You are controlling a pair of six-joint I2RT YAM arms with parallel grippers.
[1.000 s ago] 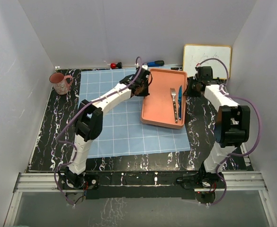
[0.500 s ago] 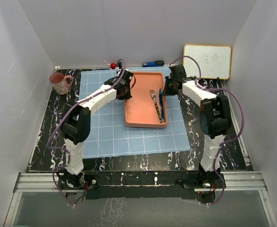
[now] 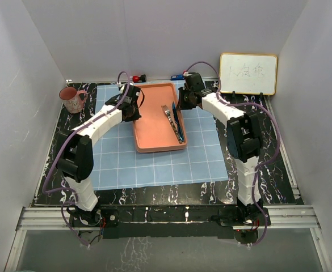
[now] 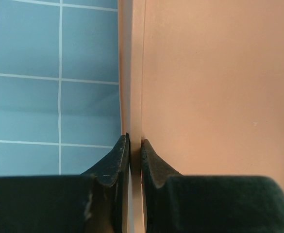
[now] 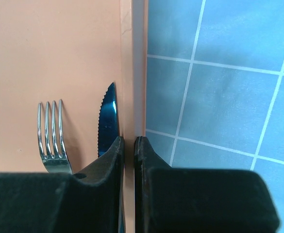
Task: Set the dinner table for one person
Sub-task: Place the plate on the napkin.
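as the orange rectangular tray (image 3: 151, 122) is clamped at opposite thin rims by the nearly closed left gripper (image 4: 131, 145) and right gripper (image 5: 128, 143), it is judged stiff and light. the black white-veined dinner table (image 3: 171, 195), hard and flat, lies beneath the light-blue gridded cloth (image 3: 154, 167).

One tray (image 3: 151, 127), one fork (image 5: 49, 133), one knife (image 5: 108, 119), one mug (image 3: 72, 100), one whiteboard (image 3: 248, 73), one cloth (image 3: 154, 167), one dinner table (image 3: 154, 196).
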